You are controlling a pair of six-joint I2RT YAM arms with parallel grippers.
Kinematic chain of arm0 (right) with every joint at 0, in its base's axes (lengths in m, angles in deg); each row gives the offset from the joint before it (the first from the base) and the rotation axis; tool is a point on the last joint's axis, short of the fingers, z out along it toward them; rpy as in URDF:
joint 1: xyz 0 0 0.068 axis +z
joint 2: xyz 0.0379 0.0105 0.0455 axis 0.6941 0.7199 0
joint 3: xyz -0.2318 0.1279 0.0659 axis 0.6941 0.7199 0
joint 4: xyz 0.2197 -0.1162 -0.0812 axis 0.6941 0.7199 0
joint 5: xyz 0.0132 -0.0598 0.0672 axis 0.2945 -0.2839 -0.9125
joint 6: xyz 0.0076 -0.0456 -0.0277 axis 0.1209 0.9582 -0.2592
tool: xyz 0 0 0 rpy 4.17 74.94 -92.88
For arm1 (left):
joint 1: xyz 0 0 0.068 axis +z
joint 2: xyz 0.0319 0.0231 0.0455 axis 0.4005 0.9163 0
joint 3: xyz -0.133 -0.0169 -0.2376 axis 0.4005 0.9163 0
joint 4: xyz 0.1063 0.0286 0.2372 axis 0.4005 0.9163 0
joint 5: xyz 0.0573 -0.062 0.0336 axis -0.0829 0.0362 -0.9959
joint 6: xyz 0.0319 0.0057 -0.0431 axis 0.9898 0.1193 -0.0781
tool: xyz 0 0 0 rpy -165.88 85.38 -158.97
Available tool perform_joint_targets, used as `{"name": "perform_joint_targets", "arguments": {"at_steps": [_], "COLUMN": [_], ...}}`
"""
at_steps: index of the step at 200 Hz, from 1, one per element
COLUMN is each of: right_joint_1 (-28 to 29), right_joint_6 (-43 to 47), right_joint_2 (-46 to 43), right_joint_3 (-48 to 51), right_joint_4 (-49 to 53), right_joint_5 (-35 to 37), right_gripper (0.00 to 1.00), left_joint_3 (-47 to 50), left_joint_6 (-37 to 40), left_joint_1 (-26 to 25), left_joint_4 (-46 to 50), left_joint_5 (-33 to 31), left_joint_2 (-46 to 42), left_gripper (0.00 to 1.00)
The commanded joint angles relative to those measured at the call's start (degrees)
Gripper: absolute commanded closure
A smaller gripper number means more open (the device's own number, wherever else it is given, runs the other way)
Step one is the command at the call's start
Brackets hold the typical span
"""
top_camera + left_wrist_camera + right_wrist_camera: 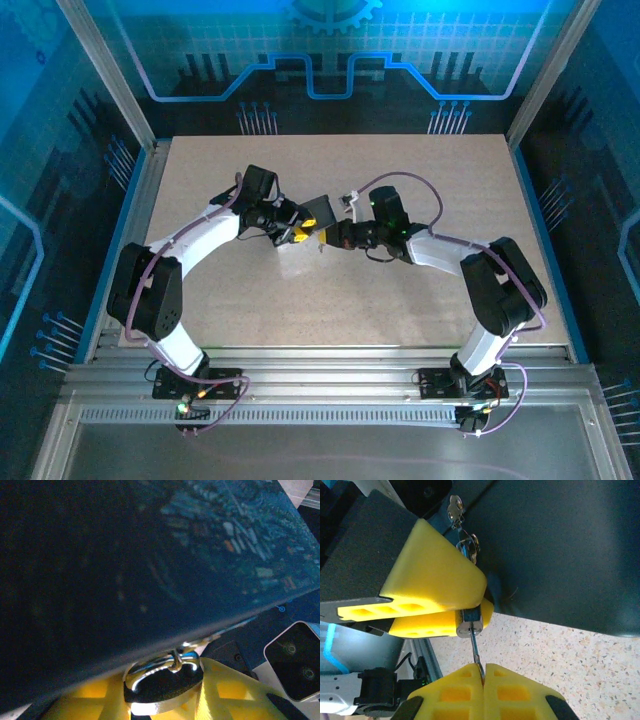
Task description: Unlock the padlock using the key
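Observation:
The silver padlock is clamped between the yellow fingers of my left gripper. Its chrome shackle rises right under the edge of a dark case. My right gripper is shut on the key, whose thin blade runs straight up into the padlock's bottom face. In the top view, the right gripper meets the left one nose to nose at the table's middle. Spare keys hang on a ring beside the padlock.
The dark case stands tilted just behind the two grippers and looms close over both wrist views. The speckled table has free room all around. Aluminium frame posts and blue walls enclose it.

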Motion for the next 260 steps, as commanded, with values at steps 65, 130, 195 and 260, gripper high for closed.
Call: {"name": "perform_joint_targets", "arguments": {"at_steps": [65, 130, 195, 260], "right_joint_1": [3.49, 5.22, 2.22, -0.06], "right_joint_6": [2.55, -0.52, 1.53, 1.93], "right_joint_2": [-1.26, -0.24, -5.69, -8.86], "right_joint_3": [-3.11, -4.82, 1.41, 5.05], "right_joint_4": [-6.27, -12.76, -9.44, -5.37], "right_joint_5": [2.4, 2.02, 1.47, 0.68], "right_gripper": [1.0, 0.95, 0.66, 0.76], "left_joint_3": [-2.19, -1.2, 0.84, 0.22], "left_joint_6": [-0.25, -0.93, -3.13, -3.33], "left_joint_1": [-2.08, -2.47, 0.49, 0.9], "left_joint_4": [-0.46, -0.82, -1.84, -2.23], "left_joint_5": [4.91, 4.99, 3.01, 2.93], "left_joint_2": [-0.69, -1.0, -2.54, -2.11], "left_gripper": [1.0, 1.0, 1.0, 1.0]}}
